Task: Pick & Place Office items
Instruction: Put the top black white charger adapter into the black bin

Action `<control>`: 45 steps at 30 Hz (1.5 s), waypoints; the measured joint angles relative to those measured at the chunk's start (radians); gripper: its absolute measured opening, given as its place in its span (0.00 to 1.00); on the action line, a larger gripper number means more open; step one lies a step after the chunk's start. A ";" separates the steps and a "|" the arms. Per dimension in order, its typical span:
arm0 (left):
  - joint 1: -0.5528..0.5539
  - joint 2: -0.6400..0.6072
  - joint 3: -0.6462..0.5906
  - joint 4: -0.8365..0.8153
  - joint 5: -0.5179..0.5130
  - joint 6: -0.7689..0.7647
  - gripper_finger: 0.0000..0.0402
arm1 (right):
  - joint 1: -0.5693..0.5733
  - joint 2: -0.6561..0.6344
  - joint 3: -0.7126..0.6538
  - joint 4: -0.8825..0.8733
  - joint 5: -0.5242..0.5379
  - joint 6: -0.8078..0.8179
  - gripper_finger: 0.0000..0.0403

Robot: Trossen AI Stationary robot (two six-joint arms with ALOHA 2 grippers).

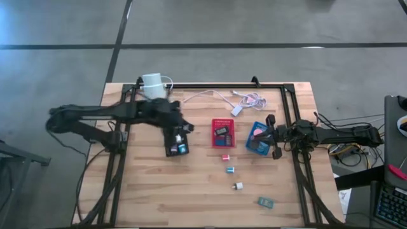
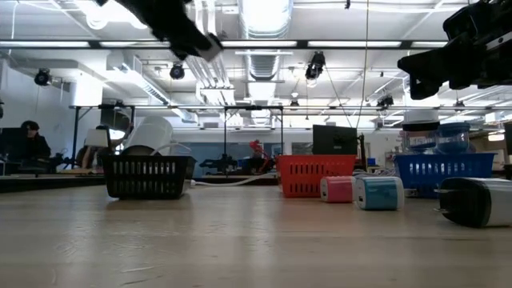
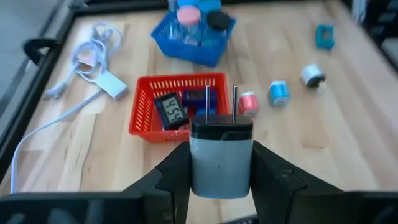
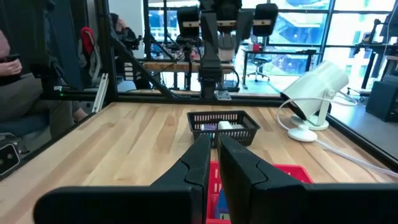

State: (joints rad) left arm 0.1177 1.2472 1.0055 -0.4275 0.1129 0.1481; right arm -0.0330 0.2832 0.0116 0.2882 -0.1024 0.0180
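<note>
Left claw (image 3: 221,163) above black tray (image 1: 176,147), clamped on white charger plug (image 3: 221,158); right claw (image 4: 213,163) shut, empty.

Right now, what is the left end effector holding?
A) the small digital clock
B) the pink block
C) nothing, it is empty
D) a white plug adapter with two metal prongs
D: in the left wrist view the left end effector is clamped on the white plug adapter, prongs pointing forward, while the digital clock lies in the red tray and the pink block sits on the table.
</note>
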 joint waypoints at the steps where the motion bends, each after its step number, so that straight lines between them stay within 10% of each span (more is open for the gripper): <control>1: 0.000 -0.048 -0.039 0.019 0.000 -0.019 0.32 | 0.000 0.000 0.000 0.000 0.000 0.001 0.07; 23: 0.000 -0.846 -0.709 0.428 -0.028 -0.281 0.32 | 0.000 0.000 0.000 0.000 0.000 0.005 0.07; 45: 0.001 -1.072 -0.976 0.586 -0.030 -0.325 0.32 | 0.000 0.000 -0.002 0.000 0.000 0.008 0.07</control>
State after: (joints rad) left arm 0.1184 0.1757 0.0296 0.1581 0.0834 -0.1774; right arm -0.0334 0.2833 0.0097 0.2882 -0.1024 0.0261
